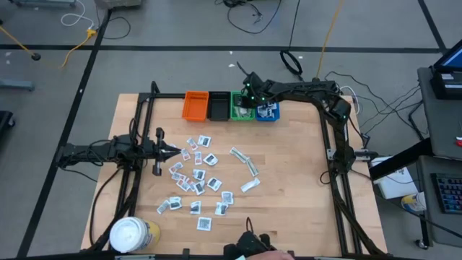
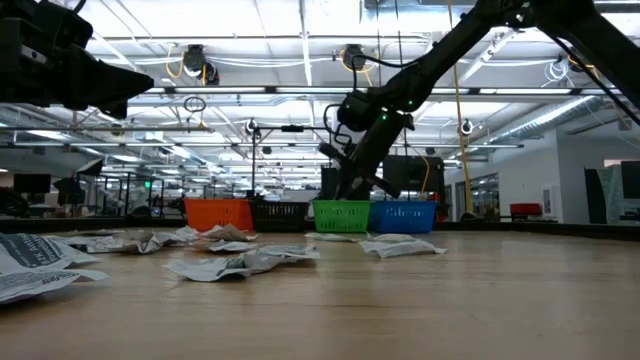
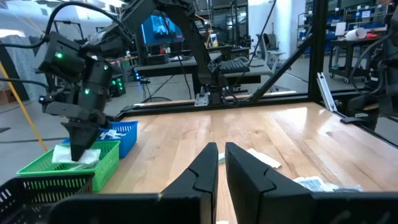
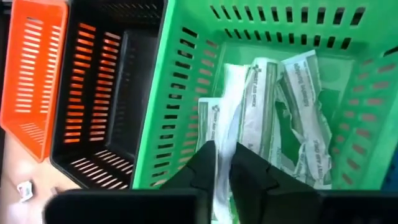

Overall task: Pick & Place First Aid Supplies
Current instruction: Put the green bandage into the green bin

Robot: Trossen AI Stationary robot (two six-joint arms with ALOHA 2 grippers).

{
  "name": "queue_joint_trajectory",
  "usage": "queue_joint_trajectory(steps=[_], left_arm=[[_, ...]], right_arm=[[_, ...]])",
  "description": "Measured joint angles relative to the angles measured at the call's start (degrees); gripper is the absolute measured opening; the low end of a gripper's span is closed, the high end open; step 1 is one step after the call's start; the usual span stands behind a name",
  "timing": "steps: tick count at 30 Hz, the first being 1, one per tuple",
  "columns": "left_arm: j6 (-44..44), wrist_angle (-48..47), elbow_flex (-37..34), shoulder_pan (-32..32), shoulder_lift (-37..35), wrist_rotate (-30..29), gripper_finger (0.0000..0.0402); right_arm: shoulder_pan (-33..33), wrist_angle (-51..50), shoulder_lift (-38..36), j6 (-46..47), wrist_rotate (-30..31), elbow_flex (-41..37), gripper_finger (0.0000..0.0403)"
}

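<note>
Presently, green bin [image 4: 186, 93], upper centre of the high view: several pale green-white strip wrappers [image 4: 298, 112] already inside, with the right gripper [image 4: 222, 163] over it, jaws narrow and one strip wrapper between them; whether it is gripped or just let go cannot be told. Blue bin [image 1: 268, 113] beside it holds white packets; orange bin [image 1: 195, 105] and black bin [image 1: 218, 106] look empty. Remaining: some two dozen white sachets [image 1: 193, 173] and a few strip wrappers [image 1: 245, 165] on the table [image 1: 303, 188], mid-frame; left gripper [image 1: 173, 150], jaws nearly closed on nothing, waits at their left edge.
</note>
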Motion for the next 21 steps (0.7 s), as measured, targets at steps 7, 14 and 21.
queue_joint_trajectory(steps=[7, 14, 21], left_arm=[[0.0, 0.0, 0.0, 0.0, 0.0, 0.0, 0.0037], [0.0, 0.0, 0.0, 0.0, 0.0, 0.0, 0.0037], [0.0, 0.0, 0.0, 0.0, 0.0, 0.0, 0.0037]], right_arm=[[0.0, 0.1, -0.2, -1.4, 1.2, 0.0, 0.0121], [0.8, -3.6, -4.5, -5.0, -0.2, 0.0, 0.0147], [3.5, -14.3, -7.5, -4.6, -0.5, 0.0, 0.0124]])
